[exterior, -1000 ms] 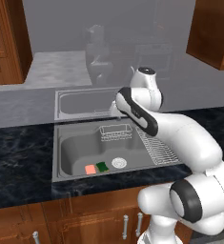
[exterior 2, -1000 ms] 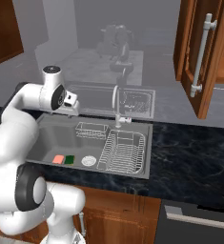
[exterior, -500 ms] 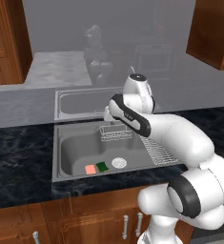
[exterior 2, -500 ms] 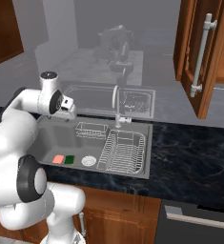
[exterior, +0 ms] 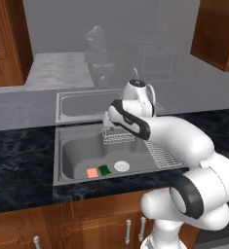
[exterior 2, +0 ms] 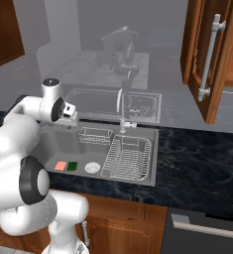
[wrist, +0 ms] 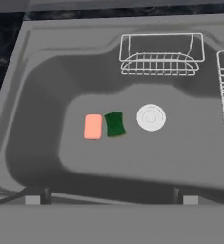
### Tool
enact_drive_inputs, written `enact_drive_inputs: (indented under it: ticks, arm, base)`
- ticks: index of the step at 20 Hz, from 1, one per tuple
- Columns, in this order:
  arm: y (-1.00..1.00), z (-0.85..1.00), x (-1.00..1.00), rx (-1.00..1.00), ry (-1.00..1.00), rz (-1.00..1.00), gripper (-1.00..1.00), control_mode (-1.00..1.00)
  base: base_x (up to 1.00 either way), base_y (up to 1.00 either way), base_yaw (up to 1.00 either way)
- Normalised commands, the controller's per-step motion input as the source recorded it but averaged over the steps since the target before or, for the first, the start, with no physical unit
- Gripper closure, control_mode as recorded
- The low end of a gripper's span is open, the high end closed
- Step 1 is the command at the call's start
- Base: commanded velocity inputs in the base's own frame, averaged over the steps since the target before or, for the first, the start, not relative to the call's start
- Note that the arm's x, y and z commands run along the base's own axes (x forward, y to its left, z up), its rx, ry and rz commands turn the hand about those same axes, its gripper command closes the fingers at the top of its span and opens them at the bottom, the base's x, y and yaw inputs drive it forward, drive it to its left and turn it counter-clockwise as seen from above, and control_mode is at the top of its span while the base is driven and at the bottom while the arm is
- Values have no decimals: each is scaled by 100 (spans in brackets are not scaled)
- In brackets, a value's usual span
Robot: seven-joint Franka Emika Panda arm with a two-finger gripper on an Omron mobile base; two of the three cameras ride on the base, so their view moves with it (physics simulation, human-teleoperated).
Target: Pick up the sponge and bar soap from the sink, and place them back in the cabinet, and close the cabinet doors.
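The sponge (wrist: 114, 124), a dark green block, lies flat on the floor of the sink (wrist: 37, 119), close beside the salmon-pink bar soap (wrist: 93, 127) on its left. Both also show near the sink's front in the base views: sponge (exterior: 104, 170) (exterior 2: 72, 166), bar soap (exterior: 92, 172) (exterior 2: 61, 165). My gripper (wrist: 111, 200) hangs open and holds nothing, above the sink's back half (exterior: 106, 119) (exterior 2: 72, 119), well above the two things. One cabinet door (exterior 2: 207, 59) stands swung open at the upper right, its silver bar handle showing.
A round white drain (wrist: 151, 117) sits just right of the sponge. A wire rack (wrist: 161, 55) hangs on the sink's back wall, and a ribbed wire drainer (exterior 2: 128, 158) fills its right side. The faucet (exterior 2: 121, 111) rises behind it. Dark marble counter (exterior 2: 197, 158) surrounds the sink.
The hand has come down and toward the sink's left front, from above the back ledge to over the basin. The jaws stayed open. Sponge and soap have not moved.
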Motion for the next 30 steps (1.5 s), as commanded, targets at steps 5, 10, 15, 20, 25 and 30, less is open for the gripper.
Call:
enact_drive_inputs:
  ticks: [5,10,15,20,25,30]
  arm:
    - [0,-22,18,0,0,8,-100,-100]
    - [0,-30,20,-1,0,7,-100,-100]
    - [0,-18,3,-1,0,4,-100,-100]
    - [0,-16,0,-2,0,0,-100,-100]
    - [0,-22,0,-5,0,0,-100,-100]
    - [0,-26,3,-3,0,0,-100,-100]
  base:
    - [0,0,0]
    - [0,0,0]
    - [0,0,0]
    - [0,0,0]
    - [0,0,0]
    - [0,0,0]
